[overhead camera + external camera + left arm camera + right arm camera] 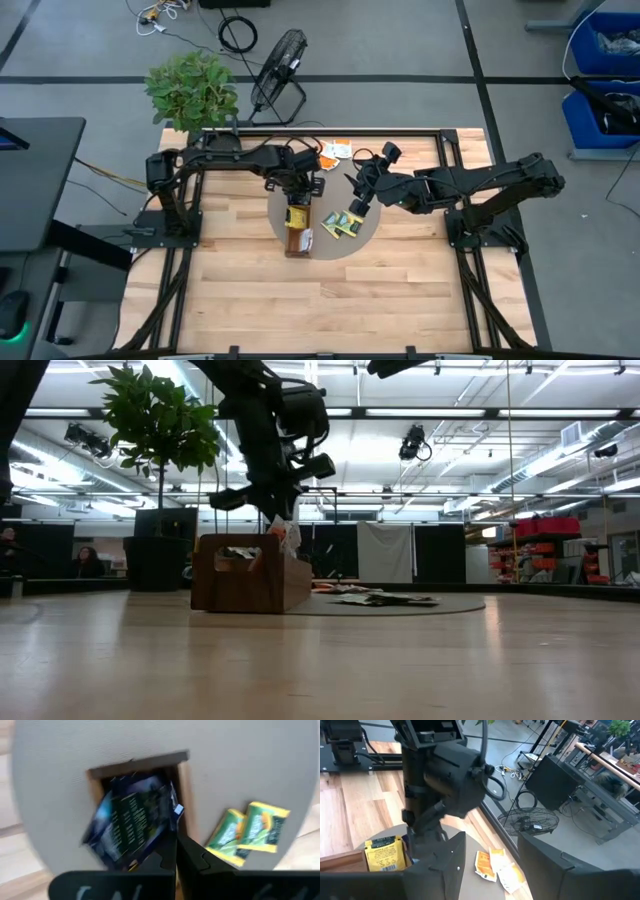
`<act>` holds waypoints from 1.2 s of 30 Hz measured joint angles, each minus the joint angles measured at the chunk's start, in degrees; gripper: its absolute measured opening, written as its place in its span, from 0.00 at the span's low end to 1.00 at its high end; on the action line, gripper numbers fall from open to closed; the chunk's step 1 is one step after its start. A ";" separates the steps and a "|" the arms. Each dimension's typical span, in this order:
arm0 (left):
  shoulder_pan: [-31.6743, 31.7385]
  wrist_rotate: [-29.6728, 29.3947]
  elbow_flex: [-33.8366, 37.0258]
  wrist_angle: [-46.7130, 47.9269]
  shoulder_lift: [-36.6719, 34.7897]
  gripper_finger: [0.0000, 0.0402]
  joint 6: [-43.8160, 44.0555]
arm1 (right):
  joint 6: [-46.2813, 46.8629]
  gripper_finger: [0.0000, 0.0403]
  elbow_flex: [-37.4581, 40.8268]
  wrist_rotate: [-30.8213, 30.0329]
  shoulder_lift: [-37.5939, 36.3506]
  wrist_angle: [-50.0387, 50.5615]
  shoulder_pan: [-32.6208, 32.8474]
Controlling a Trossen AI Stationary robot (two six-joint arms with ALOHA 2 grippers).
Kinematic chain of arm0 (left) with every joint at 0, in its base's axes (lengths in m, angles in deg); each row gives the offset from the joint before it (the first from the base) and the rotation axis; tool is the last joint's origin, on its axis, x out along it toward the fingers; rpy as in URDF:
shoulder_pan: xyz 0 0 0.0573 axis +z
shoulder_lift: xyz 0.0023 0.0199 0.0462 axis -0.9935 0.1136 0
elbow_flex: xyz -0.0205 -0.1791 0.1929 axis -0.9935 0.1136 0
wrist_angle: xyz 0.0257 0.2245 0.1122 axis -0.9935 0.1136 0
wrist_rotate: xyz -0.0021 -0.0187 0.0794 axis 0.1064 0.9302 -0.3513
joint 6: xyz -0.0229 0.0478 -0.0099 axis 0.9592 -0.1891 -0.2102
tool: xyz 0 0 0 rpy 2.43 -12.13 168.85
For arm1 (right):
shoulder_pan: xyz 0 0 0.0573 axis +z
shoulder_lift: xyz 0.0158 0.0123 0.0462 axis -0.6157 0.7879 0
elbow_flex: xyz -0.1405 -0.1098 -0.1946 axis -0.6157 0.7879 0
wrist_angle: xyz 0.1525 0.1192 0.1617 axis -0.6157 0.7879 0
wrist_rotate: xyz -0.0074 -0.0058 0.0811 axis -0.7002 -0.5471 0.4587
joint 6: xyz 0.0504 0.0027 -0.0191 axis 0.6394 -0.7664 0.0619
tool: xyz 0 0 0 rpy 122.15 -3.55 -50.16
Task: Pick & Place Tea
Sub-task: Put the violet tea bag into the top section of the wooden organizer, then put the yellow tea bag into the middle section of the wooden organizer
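A long brown wooden tray [297, 247] lies on a round grey mat [368, 232], with a yellow sachet [384, 853] inside it. My left gripper [176, 845] hangs over the tray's far end [182, 762], shut on a dark blue tea sachet [131, 822]. Yellow-green sachets [345, 223] lie flat on the mat right of the tray. Orange-and-white sachets [335, 150] lie on the table beyond the mat. My right gripper [500, 870] is raised over the mat's far right and stands open with nothing between its fingers. My left gripper pinches the dark blue sachet by one corner [172, 812] between its two fingertips. The fingers come from above, slanting steeply down. The sachet hangs tilted below them, over the tray's open top [288, 540]. Whether it touches the tray cannot be told.
A potted plant [190, 90] and a floor fan [280, 70] stand beyond the table's far edge. Black frame rails [455, 150] run along the table's sides. Bare wood [330, 310] stretches toward the near edge.
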 joint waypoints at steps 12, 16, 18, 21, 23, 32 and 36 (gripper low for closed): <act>-0.01 -0.79 0.01 -2.69 1.27 0.01 0.36 | -0.39 0.46 0.00 0.20 0.02 -0.18 0.00; 0.04 -1.12 0.01 -2.46 1.27 0.04 0.76 | -0.39 0.46 0.00 0.21 0.02 0.08 0.00; 0.06 -1.62 0.01 -2.41 1.26 0.08 1.25 | -0.32 0.46 0.00 0.19 0.02 0.21 0.00; 0.07 -1.62 0.01 -2.00 1.09 0.14 1.41 | -0.22 0.46 0.00 0.21 0.02 0.34 0.00; 0.07 -1.64 0.01 -1.82 0.94 0.19 1.41 | -0.22 0.46 0.00 0.21 0.02 0.44 0.00; -0.11 -1.76 0.03 -1.34 -1.88 0.37 -2.05 | -0.10 0.46 0.00 0.20 0.02 1.02 0.00; -0.26 -4.07 0.01 -1.06 -5.77 0.42 -4.16 | -0.02 0.46 0.00 0.79 0.02 1.96 0.00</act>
